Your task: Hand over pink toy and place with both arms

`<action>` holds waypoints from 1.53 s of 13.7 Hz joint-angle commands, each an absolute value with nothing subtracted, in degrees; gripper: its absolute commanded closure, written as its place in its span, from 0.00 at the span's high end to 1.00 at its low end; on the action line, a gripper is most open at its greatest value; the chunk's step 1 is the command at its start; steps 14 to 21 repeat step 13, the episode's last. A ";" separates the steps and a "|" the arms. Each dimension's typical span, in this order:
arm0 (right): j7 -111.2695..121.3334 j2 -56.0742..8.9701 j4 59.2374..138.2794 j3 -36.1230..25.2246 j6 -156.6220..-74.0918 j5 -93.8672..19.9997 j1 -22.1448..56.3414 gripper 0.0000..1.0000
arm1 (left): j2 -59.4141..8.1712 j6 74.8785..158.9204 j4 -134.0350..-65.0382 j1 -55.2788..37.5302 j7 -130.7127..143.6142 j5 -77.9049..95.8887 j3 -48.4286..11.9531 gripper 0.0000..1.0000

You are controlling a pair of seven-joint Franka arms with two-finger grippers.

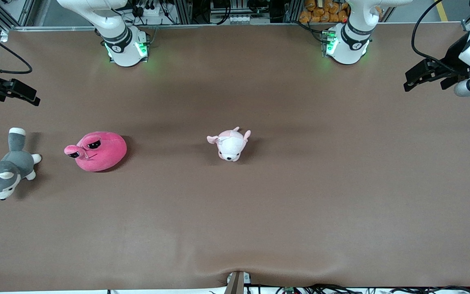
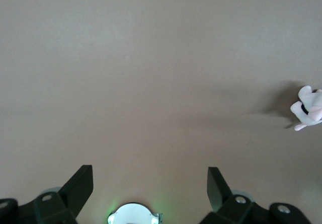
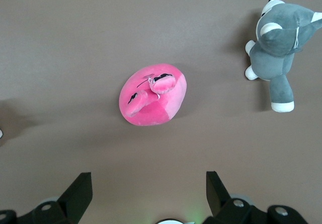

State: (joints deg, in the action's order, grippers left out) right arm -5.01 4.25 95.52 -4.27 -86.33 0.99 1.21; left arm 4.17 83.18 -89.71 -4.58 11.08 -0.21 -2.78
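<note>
The pink toy [image 1: 98, 150], a round hot-pink plush with half-lidded black eyes, lies on the brown table toward the right arm's end. It also shows in the right wrist view [image 3: 152, 97]. My right gripper [image 1: 29, 96] hangs over the table edge at that end, apart from the toy. In its own view [image 3: 147, 181] it is open and empty. My left gripper [image 1: 414, 81] hangs over the table at the left arm's end. In its own view [image 2: 149, 178] it is open and empty over bare table.
A grey-and-white husky plush [image 1: 8, 167] lies beside the pink toy at the right arm's end, and also shows in the right wrist view [image 3: 279, 48]. A small pale pink-and-white puppy plush [image 1: 231, 143] lies near the table's middle, and also shows in the left wrist view [image 2: 308, 108].
</note>
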 commanded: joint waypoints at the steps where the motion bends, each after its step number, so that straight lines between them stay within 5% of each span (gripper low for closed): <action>1: -4.39 4.92 95.19 -3.96 -84.03 1.41 0.62 1.00 | 3.60 81.39 -87.63 -4.13 10.63 -1.76 -3.69 1.00; 21: -4.57 5.71 93.08 -3.43 -82.53 1.32 1.23 1.00 | 3.69 80.77 -87.28 -4.31 10.63 -1.76 -3.96 1.00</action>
